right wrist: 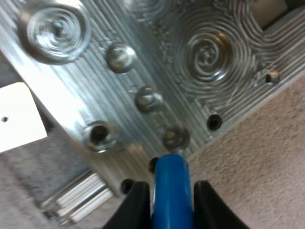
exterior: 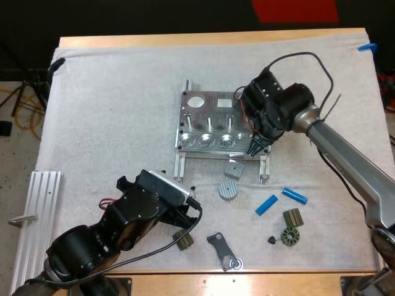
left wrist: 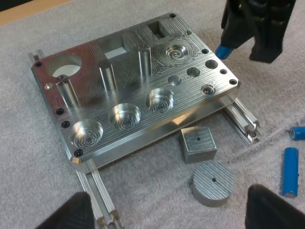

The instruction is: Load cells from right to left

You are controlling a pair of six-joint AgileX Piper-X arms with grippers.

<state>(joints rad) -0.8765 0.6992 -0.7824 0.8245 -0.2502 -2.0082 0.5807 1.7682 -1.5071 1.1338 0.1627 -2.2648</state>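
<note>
High view first: the white mat (exterior: 111, 111) carries the metal fixture (exterior: 213, 126) at its centre. My right gripper (exterior: 256, 148) hangs over the fixture's front right corner. In the right wrist view its fingers (right wrist: 136, 205) are clamped on both sides of a blue cylinder (right wrist: 170, 183), whose tip sits just above the row of small holes along that edge. My left gripper (exterior: 185, 227) is near the mat's front, well apart from the fixture, with its fingers (left wrist: 274, 207) spread wide and nothing between them. In front of the fixture lie a square block (exterior: 233, 168) and a round disc (exterior: 227, 190). To their right lie two loose blue cylinders (exterior: 266, 204), with small dark parts (exterior: 290, 236) beside them.
</note>
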